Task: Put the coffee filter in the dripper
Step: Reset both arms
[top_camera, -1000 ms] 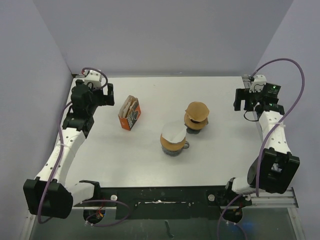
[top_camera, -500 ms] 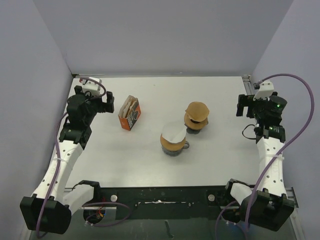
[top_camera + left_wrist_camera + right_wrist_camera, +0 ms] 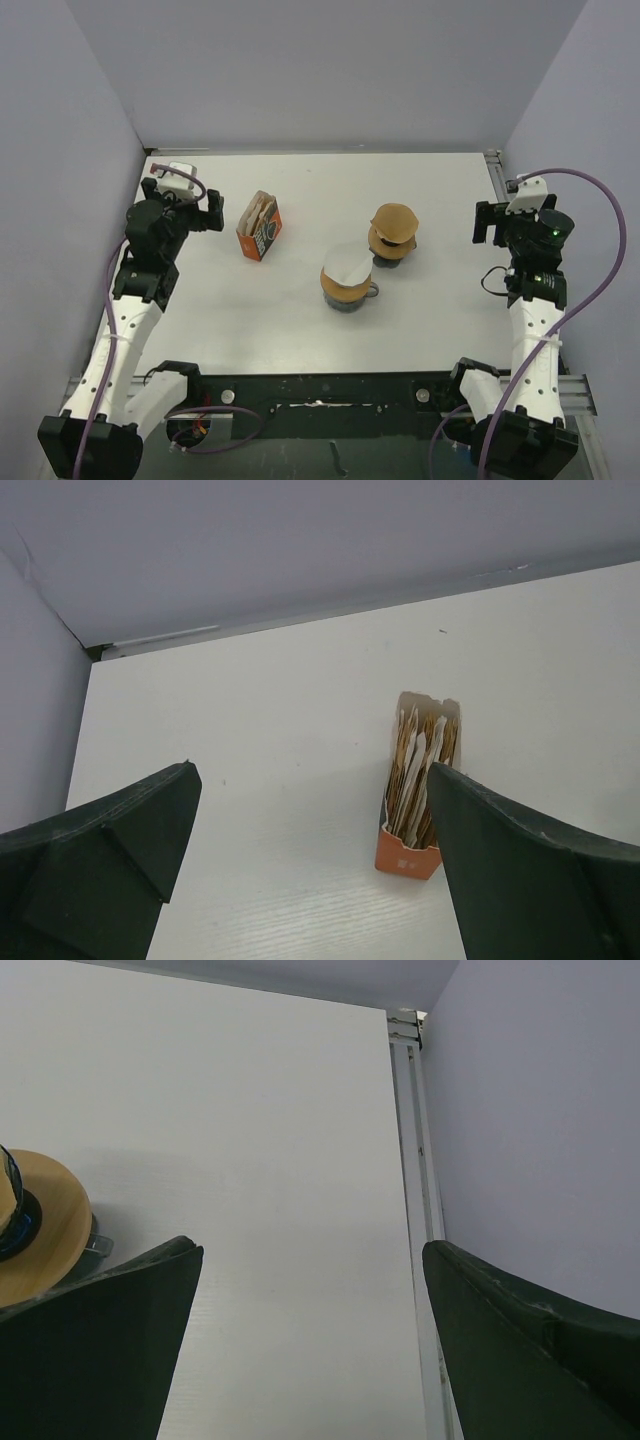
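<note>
Both arms are seen from above to have been drawn back toward the near edge over the last second, while nothing on the counter [image 3: 300,180] has been shifted. The left end effector [image 3: 212,211] is held open and empty, near the orange filter box [image 3: 258,226] but apart from it. The right end effector [image 3: 487,222] is likewise open and empty, well apart from everything. A white coffee filter [image 3: 346,266] is found on top of the nearer dripper [image 3: 350,296], and a second dripper [image 3: 393,240], capped in brown, stands just beyond it. Whether the white filter is seated down in the cone or only laid across the rim cannot be settled from this height.

From the left wrist, the jaws are shown wide apart with nothing between them. The filter box [image 3: 415,790] is seen open-topped on the counter ahead, its filters upright inside.

From the right wrist, the same wide, empty gap is shown, and only the edge of the second dripper [image 3: 35,1225] is caught at the left.

The withdrawal with empty jaws is judged to mean that placement is finished, or nearly so.
</note>
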You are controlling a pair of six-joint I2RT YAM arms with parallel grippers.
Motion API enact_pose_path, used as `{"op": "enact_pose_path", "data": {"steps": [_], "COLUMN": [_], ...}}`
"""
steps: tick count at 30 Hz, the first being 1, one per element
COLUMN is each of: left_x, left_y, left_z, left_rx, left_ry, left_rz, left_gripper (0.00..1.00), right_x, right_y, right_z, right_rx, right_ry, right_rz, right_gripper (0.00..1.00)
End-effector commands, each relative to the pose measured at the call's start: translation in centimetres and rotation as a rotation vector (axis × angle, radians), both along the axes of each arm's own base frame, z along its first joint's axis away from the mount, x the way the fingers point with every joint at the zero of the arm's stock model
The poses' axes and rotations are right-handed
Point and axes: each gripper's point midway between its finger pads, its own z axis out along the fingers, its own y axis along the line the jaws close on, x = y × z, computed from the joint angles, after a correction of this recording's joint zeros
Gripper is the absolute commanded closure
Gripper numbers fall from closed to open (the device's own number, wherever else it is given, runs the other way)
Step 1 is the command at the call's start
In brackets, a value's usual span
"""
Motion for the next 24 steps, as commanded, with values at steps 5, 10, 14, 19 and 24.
{"op": "enact_pose_path", "data": {"steps": [5,10,14,19,24], "left_x": [-1.1,-1.2,-1.0,-0.9,-1.0], "left_y": [0.5,0.6,0.6,0.6,0.5], "left_z": [2.8,2.1,2.0,1.9,1.9], "left_rx": [-0.068,-0.061,-0.062,-0.062,-0.059], "left_ry": [-0.093,-0.089,-0.081,-0.078,-0.075], "left_rz": [-0.013,-0.016,-0.014,-0.021,-0.027], "left_gripper": [0.03,0.04,0.03,0.04,0.03], "right_x": [0.1,-0.1,-0.3,-0.4,-0.4], "right_y": [0.1,0.2,0.0,-0.2,-0.2], "right_z": [2.5,2.7,2.8,2.8,2.8], "right_rx": [-0.042,-0.046,-0.05,-0.049,-0.047], "right_ry": [-0.092,-0.099,-0.101,-0.1,-0.1], "right_rz": [0.028,0.035,0.026,0.019,0.023], "right_gripper": [0.02,0.02,0.02,0.02,0.02]}}
